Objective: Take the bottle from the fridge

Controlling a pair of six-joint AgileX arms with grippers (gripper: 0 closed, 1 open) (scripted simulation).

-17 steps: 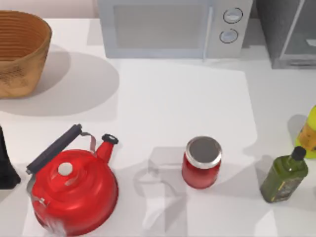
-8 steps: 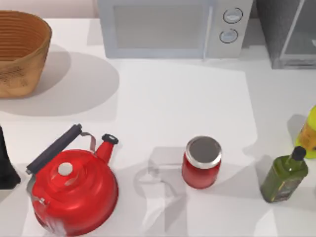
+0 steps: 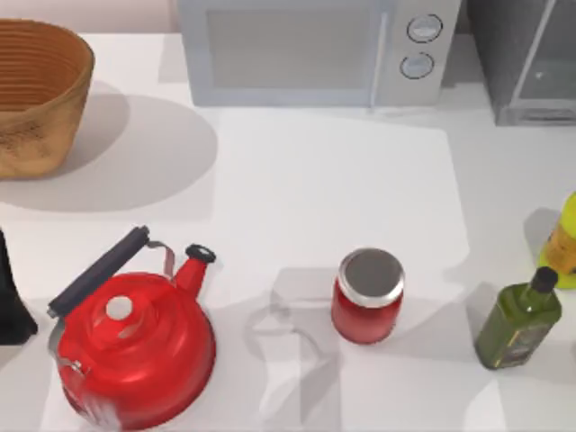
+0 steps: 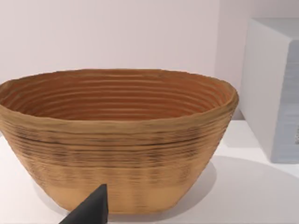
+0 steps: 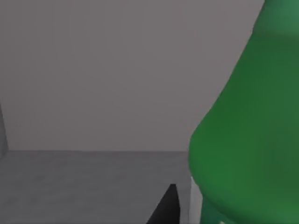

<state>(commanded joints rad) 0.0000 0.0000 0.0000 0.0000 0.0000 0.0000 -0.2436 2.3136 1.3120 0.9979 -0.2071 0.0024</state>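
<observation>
Right wrist view: the bottle [image 5: 243, 135] is very close to the camera, bright green, standing on the grey floor of the fridge [image 5: 93, 93] with its plain grey back wall behind. One dark fingertip [image 5: 166, 209] of the right gripper sits just beside the bottle's base; contact unclear, and I can't tell how far the fingers are spread or whether they hold anything.

Top view: fridge [image 3: 526, 58] at the table's far right corner, next to the microwave [image 3: 315, 49].

Left arm [image 3: 11, 297] parked at the left edge, facing the wicker basket [image 4: 117, 140].
</observation>
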